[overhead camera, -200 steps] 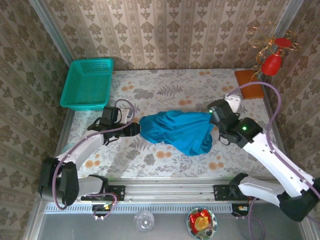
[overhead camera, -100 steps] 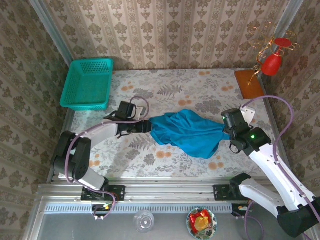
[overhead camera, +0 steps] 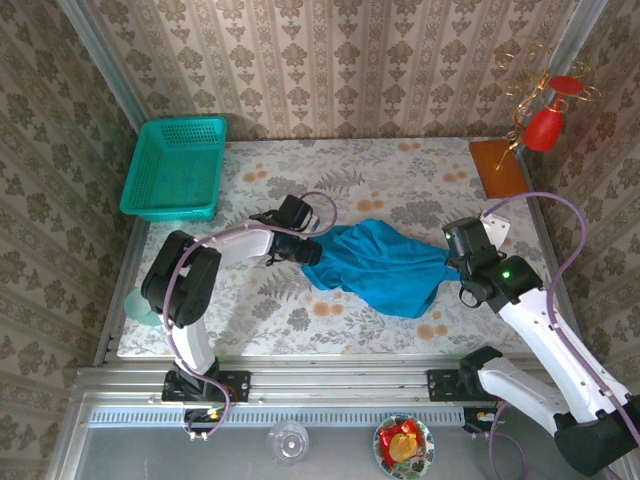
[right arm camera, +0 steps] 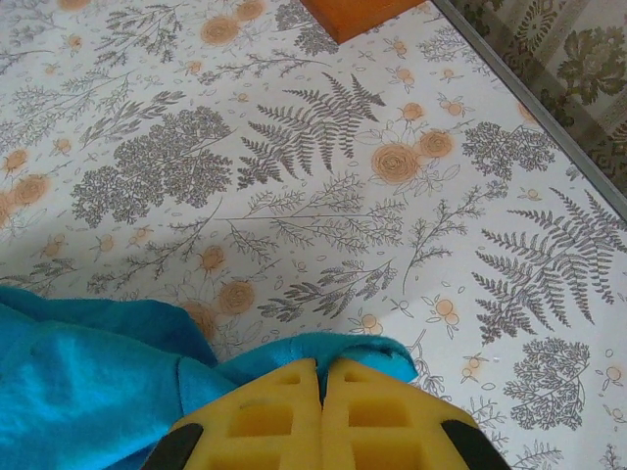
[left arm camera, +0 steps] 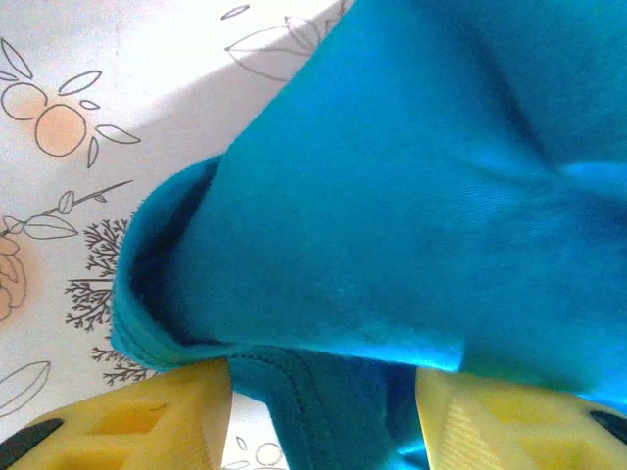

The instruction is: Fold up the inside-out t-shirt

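The teal-blue t-shirt (overhead camera: 375, 265) lies crumpled in a long bunch across the middle of the floral table. My left gripper (overhead camera: 306, 250) is at its left end. In the left wrist view the yellow fingers (left arm camera: 147, 426) stand apart, and my left gripper (left arm camera: 323, 390) is open with a hemmed fold of the t-shirt (left arm camera: 392, 215) lying loose between them. My right gripper (overhead camera: 456, 264) is at the shirt's right end. In the right wrist view my right gripper (right arm camera: 321, 367) is shut, pinching a teal edge of the t-shirt (right arm camera: 88, 392) at its tips.
A teal mesh basket (overhead camera: 178, 165) stands at the back left. An orange-brown board (overhead camera: 497, 167) lies at the back right, with a red ornament (overhead camera: 547, 125) above it. The table's right rail (right arm camera: 549, 127) runs close to my right gripper.
My left arm swung right along the table, further over its end of the shirt. Its jaws have widened. My right gripper pulled right early on, then stayed put.
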Controlling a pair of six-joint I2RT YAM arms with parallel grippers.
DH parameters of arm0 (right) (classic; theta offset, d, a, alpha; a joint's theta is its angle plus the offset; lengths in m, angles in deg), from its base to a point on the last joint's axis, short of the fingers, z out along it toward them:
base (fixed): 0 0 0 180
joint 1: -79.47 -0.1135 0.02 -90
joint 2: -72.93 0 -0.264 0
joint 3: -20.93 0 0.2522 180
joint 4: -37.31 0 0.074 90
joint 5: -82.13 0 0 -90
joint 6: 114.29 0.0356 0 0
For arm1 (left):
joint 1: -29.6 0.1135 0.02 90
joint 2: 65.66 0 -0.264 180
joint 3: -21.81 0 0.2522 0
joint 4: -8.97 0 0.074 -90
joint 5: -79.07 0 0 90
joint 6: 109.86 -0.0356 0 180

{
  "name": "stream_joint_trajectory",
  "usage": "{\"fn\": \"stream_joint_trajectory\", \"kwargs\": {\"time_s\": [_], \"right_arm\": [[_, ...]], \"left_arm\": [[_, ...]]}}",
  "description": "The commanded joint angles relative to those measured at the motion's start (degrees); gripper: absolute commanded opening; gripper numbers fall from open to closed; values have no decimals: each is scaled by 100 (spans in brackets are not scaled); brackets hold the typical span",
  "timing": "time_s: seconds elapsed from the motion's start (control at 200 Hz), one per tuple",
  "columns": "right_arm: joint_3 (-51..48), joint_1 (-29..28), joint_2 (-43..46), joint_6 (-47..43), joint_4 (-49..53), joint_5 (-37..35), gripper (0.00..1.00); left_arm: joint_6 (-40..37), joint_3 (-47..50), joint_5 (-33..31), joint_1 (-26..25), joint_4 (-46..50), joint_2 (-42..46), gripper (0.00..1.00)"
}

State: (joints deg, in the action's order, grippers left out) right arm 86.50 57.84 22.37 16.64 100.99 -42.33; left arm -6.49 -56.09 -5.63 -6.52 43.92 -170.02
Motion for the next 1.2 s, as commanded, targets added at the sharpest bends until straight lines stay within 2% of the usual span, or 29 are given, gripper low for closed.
{"fn": "stream_joint_trajectory", "kwargs": {"time_s": [0.0,0.215,0.315,0.565,0.705,0.84,0.995,1.195], "right_arm": [[-108,27,151,73,9,-87,0],[-127,53,187,21,4,-130,0],[-118,71,190,3,-12,-123,0],[-102,97,185,-49,-8,-114,0],[-84,106,185,-50,2,-106,0],[-75,100,192,-41,19,-89,0],[-57,108,198,-50,36,-95,0],[-22,119,200,-61,19,-92,0]], "left_arm": [[-242,-113,-662,-53,533,-13,50],[-237,253,-743,76,571,353,41],[-212,448,-774,161,575,536,40],[-220,797,-506,508,476,791,33],[-45,939,110,607,156,873,28],[315,1199,909,753,-478,926,33],[478,1255,1236,764,-702,816,33],[487,1299,1243,780,-751,803,16]]}}
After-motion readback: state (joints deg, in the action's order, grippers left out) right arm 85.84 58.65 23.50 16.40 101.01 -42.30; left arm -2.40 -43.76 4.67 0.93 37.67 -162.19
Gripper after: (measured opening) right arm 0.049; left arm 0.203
